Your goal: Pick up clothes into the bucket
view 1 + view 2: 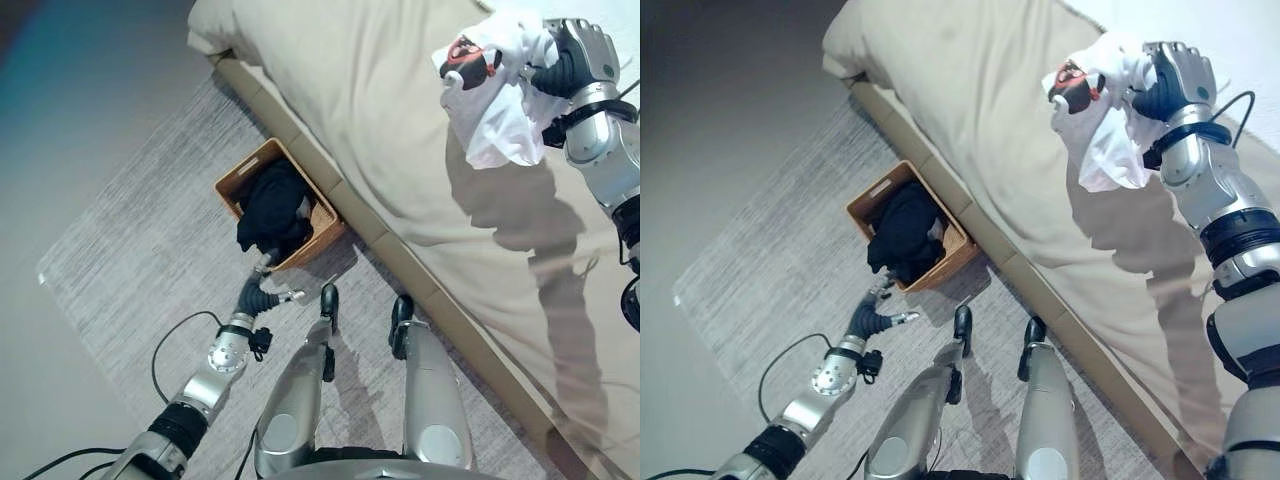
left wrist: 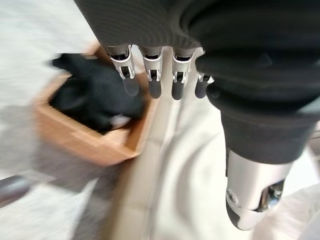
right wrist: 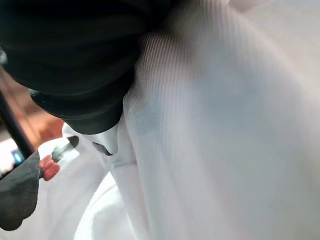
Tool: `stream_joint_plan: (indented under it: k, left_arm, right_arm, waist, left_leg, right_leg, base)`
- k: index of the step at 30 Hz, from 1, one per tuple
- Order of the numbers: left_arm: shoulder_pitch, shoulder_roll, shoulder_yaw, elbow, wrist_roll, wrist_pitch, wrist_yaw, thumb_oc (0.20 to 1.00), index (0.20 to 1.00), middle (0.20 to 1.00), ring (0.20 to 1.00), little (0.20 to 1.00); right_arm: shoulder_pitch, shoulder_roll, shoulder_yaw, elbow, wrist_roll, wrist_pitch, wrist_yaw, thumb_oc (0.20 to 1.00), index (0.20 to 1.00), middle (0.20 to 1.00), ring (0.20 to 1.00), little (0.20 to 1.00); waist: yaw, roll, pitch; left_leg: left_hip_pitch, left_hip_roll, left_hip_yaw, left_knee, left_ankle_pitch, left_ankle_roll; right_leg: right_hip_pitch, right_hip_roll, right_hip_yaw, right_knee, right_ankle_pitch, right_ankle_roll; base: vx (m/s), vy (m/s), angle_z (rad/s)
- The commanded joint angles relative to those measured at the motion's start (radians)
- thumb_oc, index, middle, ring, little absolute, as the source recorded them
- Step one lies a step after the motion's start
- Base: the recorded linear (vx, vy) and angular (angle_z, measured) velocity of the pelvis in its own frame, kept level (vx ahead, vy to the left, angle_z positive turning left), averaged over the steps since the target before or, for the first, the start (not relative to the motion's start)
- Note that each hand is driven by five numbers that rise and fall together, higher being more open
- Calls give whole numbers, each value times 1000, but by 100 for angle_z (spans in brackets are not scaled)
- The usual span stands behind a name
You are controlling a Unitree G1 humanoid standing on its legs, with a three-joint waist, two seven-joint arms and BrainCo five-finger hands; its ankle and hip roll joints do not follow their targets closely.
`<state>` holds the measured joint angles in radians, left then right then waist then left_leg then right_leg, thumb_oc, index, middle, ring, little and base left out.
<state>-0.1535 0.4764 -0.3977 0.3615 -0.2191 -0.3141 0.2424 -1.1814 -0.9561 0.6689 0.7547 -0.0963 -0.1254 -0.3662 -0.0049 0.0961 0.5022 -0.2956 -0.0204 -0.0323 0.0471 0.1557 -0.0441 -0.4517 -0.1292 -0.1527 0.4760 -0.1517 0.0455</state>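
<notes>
A white garment (image 1: 495,105) with a red and black print hangs above the beige bed (image 1: 400,120), gripped by my right hand (image 1: 570,60), whose fingers curl into the cloth. Its white fabric (image 3: 225,130) drapes right against the hand in the right wrist view. An orange-brown basket (image 1: 232,182) stands on the rug against the bed's side, holding black clothes (image 1: 272,210). My left hand (image 1: 262,290) hovers low beside the basket's near corner, fingers (image 2: 150,82) straight and holding nothing.
A grey rug (image 1: 130,270) covers the floor beside the bed; bare grey floor (image 1: 70,110) lies beyond it. The bed's padded base (image 1: 390,245) runs diagonally past the basket.
</notes>
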Motion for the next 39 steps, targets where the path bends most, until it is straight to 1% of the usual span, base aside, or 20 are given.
stream_joint_plan:
  k: [1, 2, 3, 4, 5, 6, 7, 8, 9, 10, 12, 13, 14, 18, 23, 24, 25, 29, 31, 39]
  left_arm:
    - [7, 87, 96, -156, -71, -62, -37, 1000, 1000, 1000, 1000, 1000]
    - [7, 89, 96, -157, -71, -61, -37, 1000, 1000, 1000, 1000, 1000]
    - [-23, 122, 140, -214, -108, -57, -61, 1000, 1000, 1000, 1000, 1000]
    - [-23, 124, 139, -215, -109, -56, -62, 1000, 1000, 1000, 1000, 1000]
    - [-65, 150, 165, -252, -127, -49, -75, 1000, 1000, 1000, 1000, 1000]
    - [-66, 151, 164, -253, -127, -48, -75, 1000, 1000, 1000, 1000, 1000]
    - [-97, 164, 170, -265, -127, -43, -80, 1000, 1000, 1000, 1000, 1000]
    - [-139, 169, 175, -278, -128, -34, -87, 1000, 1000, 1000, 1000, 1000]
    - [-141, 170, 172, -278, -128, -33, -87, 1000, 1000, 1000, 1000, 1000]
    - [-188, 181, 163, -291, -135, -28, -92, 1000, 1000, 1000, 1000, 1000]
    - [-291, 189, 123, -288, -140, -13, -109, 1000, 1000, 1000, 1000, 1000]
    - [-293, 190, 120, -287, -140, -13, -109, 1000, 1000, 1000, 1000, 1000]
    - [-349, 190, 79, -277, -147, 0, -124, 1000, 1000, 1000, 1000, 1000]
    - [-530, 186, -40, -210, -146, 21, -151, 1000, 1000, 1000, 1000, 1000]
    - [-722, 151, -196, -111, -144, 51, -185, 1000, 1000, 1000, 1000, 1000]
    - [-724, 150, -196, -109, -144, 50, -185, 1000, 1000, 1000, 1000, 1000]
    - [-761, 140, -229, -96, -140, 58, -197, 1000, 1000, 1000, 1000, 1000]
    - [-789, 111, -258, -70, -128, 66, -206, 1000, 1000, 1000, 1000, 1000]
    - [-797, 67, -273, -41, -103, 74, -205, 1000, 1000, 1000, 1000, 1000]
    - [-816, -12, -284, 9, -69, 85, -188, 1000, 1000, 1000, 1000, 1000]
  right_arm:
    - [30, -59, -70, -114, 3, -53, 16, 200, 200, 200, 200, 200]
    - [32, -59, -73, -115, 3, -52, 16, 200, 200, 200, 200, 200]
    - [103, -74, -119, -165, 16, -56, 45, 200, 200, 200, 200, 200]
    - [107, -75, -123, -167, 16, -55, 46, 200, 200, 200, 200, 200]
    - [170, -92, -160, -214, 35, -57, 82, 200, 200, 200, 200, 200]
    - [174, -92, -164, -216, 34, -56, 82, 200, 200, 200, 200, 200]
    - [196, -100, -179, -237, 42, -56, 99, 200, 200, 200, 200, 200]
    - [247, -106, -215, -271, 70, -55, 129, 200, 200, 200, 200, 200]
    - [254, -107, -222, -274, 70, -54, 130, 200, 200, 200, 200, 200]
    - [263, -111, -225, -290, 91, -54, 150, 200, 200, 200, 200, 200]
    - [297, -113, -239, -317, 145, -53, 192, 200, 200, 200, 200, 200]
    - [302, -115, -245, -319, 145, -53, 192, 200, 200, 200, 200, 200]
    - [295, -114, -234, -334, 169, -54, 210, 200, 200, 200, 200, 200]
    - [303, -132, -229, -398, 233, -50, 264, 200, 200, 200, 200, 200]
    - [274, -153, -190, -516, 285, -53, 310, 200, 200, 200, 200, 200]
    - [274, -154, -190, -516, 286, -53, 311, 200, 200, 200, 200, 200]
    - [255, -154, -176, -552, 292, -57, 319, 200, 200, 200, 200, 200]
    - [245, -141, -172, -618, 310, -65, 337, 200, 200, 200, 200, 200]
    - [233, -119, -164, -696, 335, -78, 358, 200, 200, 200, 200, 200]
    - [217, -70, -148, -845, 385, -104, 397, 200, 200, 200, 200, 200]
  waist:
    - [-14, -96, -119]
    - [-13, -98, -120]
    - [-21, -104, -160]
    - [-20, -106, -161]
    - [-26, -113, -200]
    - [-25, -114, -202]
    - [-28, -116, -220]
    - [-34, -126, -261]
    - [-31, -127, -260]
    - [-34, -131, -279]
    - [-43, -142, -332]
    - [-40, -143, -330]
    - [-47, -146, -352]
    - [-60, -152, -394]
    - [-78, -158, -443]
    - [-77, -157, -441]
    - [-80, -158, -453]
    - [-83, -159, -463]
    - [-86, -163, -471]
    - [-89, -165, -474]
  left_leg:
    - [82, -9, 24, 120, -189, -14]
    - [80, -10, 24, 117, -184, -14]
    - [119, -6, 27, 111, -200, -12]
    - [117, -7, 27, 108, -195, -12]
    - [157, -1, 29, 99, -208, -13]
    - [155, -2, 29, 96, -203, -13]
    - [174, 1, 32, 93, -211, -13]
    - [199, 7, 38, 76, -211, -14]
    - [202, 7, 38, 74, -211, -14]
    - [223, 13, 42, 64, -217, -16]
    - [262, 22, 55, 26, -212, -15]
    - [267, 22, 56, 23, -211, -15]
    - [280, 25, 60, 14, -209, -16]
    - [328, 34, 65, -23, -205, -17]
    - [372, 44, 73, -48, -203, -20]
    - [373, 44, 73, -49, -203, -20]
    - [382, 46, 76, -50, -204, -21]
    - [397, 49, 78, -53, -207, -20]
    - [407, 52, 78, -57, -208, -20]
    - [418, 56, 75, -63, -205, -21]
  right_leg:
    - [143, -25, 33, -228, 160, 74]
    - [142, -26, 33, -232, 165, 74]
    - [186, -22, 33, -250, 157, 77]
    - [185, -23, 33, -254, 162, 78]
    - [227, -19, 30, -276, 156, 80]
    - [225, -19, 30, -281, 162, 81]
    - [246, -16, 29, -289, 156, 81]
    - [276, -13, 26, -324, 165, 84]
    - [279, -12, 26, -327, 166, 84]
    - [301, -8, 25, -342, 165, 88]
    - [341, -4, 21, -383, 175, 94]
    - [345, -3, 21, -385, 176, 94]
    - [358, -1, 21, -393, 177, 95]
    - [408, 3, 16, -415, 175, 97]
    - [454, 10, 7, -437, 170, 98]
    - [455, 10, 7, -438, 171, 98]
    - [466, 12, 6, -444, 170, 99]
    - [481, 15, 7, -448, 168, 99]
    - [491, 16, 6, -451, 166, 99]
    - [505, 18, 1, -453, 159, 97]
  base:
    - [137, 60, -24]
    - [185, 52, -17]
    - [90, 23, -11]
    - [180, 37, -14]
    - [67, 19, -12]
    - [124, 19, -8]
    - [100, 7, -6]
    - [110, 5, -3]
    - [103, 0, -2]
    - [67, -10, -5]
    - [103, -2, -7]
    - [90, 8, -8]
    - [62, 2, -13]
    - [76, 4, -3]
    - [57, 1, -2]
    - [53, 5, -3]
    - [24, 5, -10]
    - [16, 3, -1]
    - [18, 1, -1]
    - [0, 0, 0]
